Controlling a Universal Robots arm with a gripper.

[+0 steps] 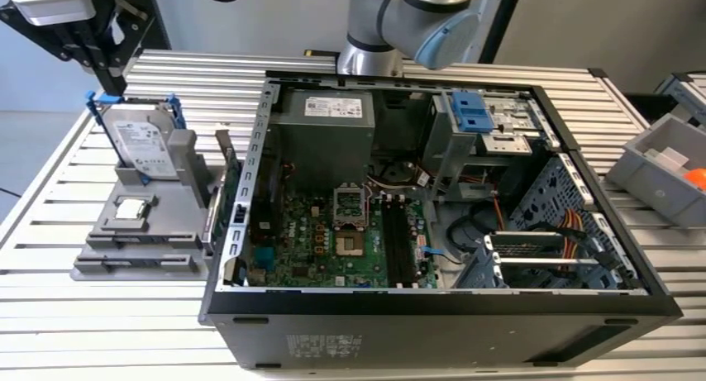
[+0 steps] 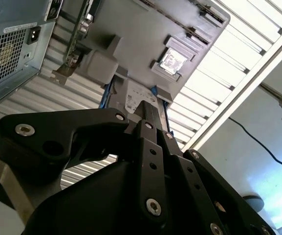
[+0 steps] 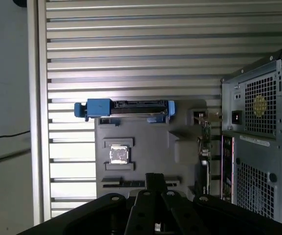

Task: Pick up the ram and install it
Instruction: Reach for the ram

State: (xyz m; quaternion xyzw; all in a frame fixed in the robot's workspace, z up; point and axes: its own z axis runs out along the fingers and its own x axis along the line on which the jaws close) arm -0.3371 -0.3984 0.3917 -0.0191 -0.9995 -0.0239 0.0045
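Gripper: fingers together, nothing held | ram: straight below, on fixture edge farthest from hard drive, lengthwise parallel to it.

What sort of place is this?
Probably a robotics lab or test bench for computer assembly: a robot arm by an open computer case on a slatted metal table, with a grey fixture holding a hard drive.

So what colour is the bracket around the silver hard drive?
Blue; the plastic bracket shows best in the first wrist view.
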